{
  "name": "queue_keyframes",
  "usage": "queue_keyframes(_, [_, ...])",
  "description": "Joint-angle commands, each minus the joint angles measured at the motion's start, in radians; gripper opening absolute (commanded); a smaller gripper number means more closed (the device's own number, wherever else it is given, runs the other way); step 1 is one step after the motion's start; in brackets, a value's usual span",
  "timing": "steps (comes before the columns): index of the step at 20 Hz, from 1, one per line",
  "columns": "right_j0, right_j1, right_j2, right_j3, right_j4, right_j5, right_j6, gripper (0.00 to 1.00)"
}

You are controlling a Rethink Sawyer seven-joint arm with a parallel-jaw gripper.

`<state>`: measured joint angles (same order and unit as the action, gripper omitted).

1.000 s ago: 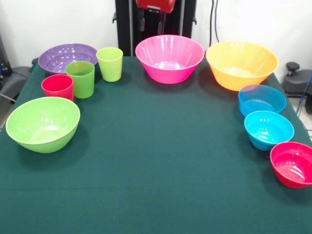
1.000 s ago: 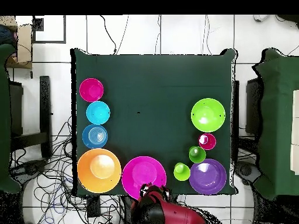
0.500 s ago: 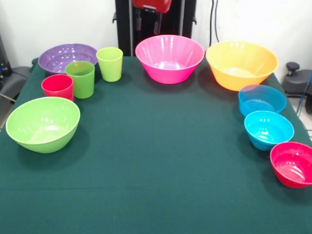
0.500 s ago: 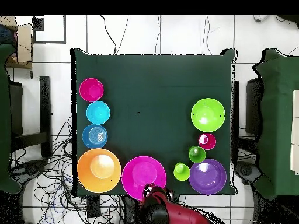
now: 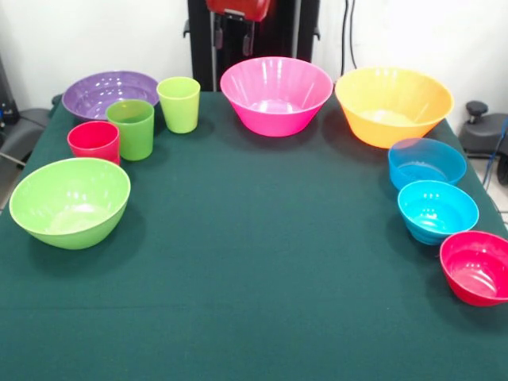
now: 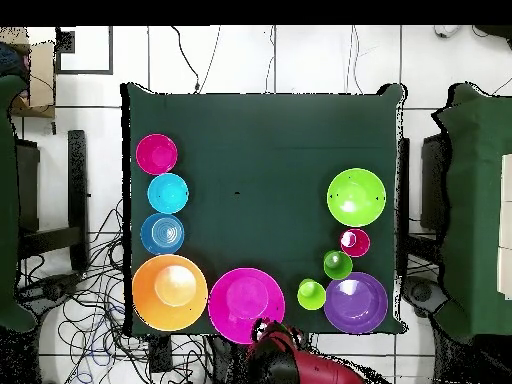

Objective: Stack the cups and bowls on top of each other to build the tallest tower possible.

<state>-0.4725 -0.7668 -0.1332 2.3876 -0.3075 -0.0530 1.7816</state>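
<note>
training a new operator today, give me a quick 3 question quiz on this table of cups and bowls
1. True or false: some of the cups and bowls are already stacked.
2. Which bowl stands nearest the end effector? A) pink bowl B) small red bowl C) lime-green bowl
3. Fill in: the three small bowls sit in a row along one table edge: translucent blue bowl, turquoise bowl, then ____.

Key
1. False. Every piece stands alone on the green tablecloth, including the red cup, green cup and light lime-green cup.
2. A.
3. The small red bowl.
</note>
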Motion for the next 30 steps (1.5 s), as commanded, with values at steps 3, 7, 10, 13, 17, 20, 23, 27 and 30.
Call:
queue_keyframes(3, [-0.004,0.066,0.093,-0.068,-0.060,-0.014,0.089,1.00])
queue_keyframes(7, [-0.009,0.073,0.094,-0.077,-0.074,-0.018,0.085,1.00])
queue_keyframes(10, [-0.012,0.091,0.096,-0.091,-0.080,-0.026,0.084,1.00])
queue_keyframes(13, [-0.013,0.110,0.095,-0.101,-0.085,-0.038,0.087,1.00])
queue_keyframes(17, [-0.025,0.147,0.098,-0.121,-0.101,-0.059,0.088,1.00])
queue_keyframes(20, [-0.036,0.146,0.102,-0.126,-0.113,-0.052,0.081,1.00])
queue_keyframes(23, [-0.047,0.155,0.106,-0.134,-0.125,-0.052,0.077,1.00])
queue_keyframes(27, [-0.061,0.181,0.109,-0.152,-0.144,-0.068,0.073,1.00])
queue_keyframes(30, [-0.078,0.189,0.119,-0.161,-0.158,-0.061,0.069,1.00])
